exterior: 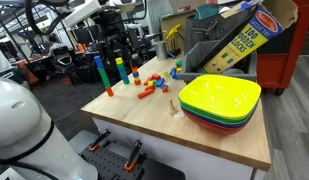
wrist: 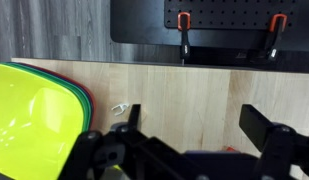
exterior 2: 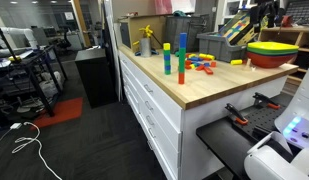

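Hovering high with jaws spread and empty, probably to clear the tall stacks, the arm hangs over the table, away from the upright block towers (exterior: 120, 68). They stand on the table (exterior: 144, 122) at ten o'clock from the nested bowls (exterior: 219, 100), with loose blocks (exterior: 149, 88) between.

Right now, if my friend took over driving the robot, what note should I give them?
Gripper: open, empty, hanging above the table, touching nothing.
Blocks: green tower, blue tower and a shorter tower stand upright. Loose blocks lie scattered beside them.
Stack of bowls, yellow on top, sits apart near the table edge.
Done: three towers built.
Left: the loose blocks are all on the table, none picked up.
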Motion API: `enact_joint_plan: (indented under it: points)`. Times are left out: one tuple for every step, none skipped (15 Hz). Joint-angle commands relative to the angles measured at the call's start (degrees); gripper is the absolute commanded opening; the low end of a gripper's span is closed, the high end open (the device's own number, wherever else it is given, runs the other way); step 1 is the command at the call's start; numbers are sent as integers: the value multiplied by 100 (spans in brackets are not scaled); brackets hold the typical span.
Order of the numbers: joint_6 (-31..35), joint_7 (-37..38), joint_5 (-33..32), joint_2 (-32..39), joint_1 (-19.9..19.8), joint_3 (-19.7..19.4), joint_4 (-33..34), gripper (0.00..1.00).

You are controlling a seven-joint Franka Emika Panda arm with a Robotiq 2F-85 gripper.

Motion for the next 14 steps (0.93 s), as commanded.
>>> enact_joint_plan:
  points:
    - [-19,32,-28,-2,60,-48,10,100]
    - [-19,32,-28,-2,60,-48,10,100]
    - [-19,32,-28,-2,60,-48,10,100]
    - [-19,32,-28,-2,60,-48,10,100]
    - [-19,32,-28,-2,60,-48,10,100]
    - [-19,32,-28,-2,60,-48,10,100]
    - [-19,32,-28,-2,60,-48,10,100]
    - [-19,32,-28,-2,60,-48,10,100]
    - [36,67,22,91,72,-61,65,100]
    - [136,180,95,277,91,-47,157,100]
    - [219,281,187,415,113,-38,225,100]
    - [325,407,313,583,143,-12,321,100]
    - [421,524,475,728,170,-1,413,100]
    - [537,643,622,883,192,16,499,100]
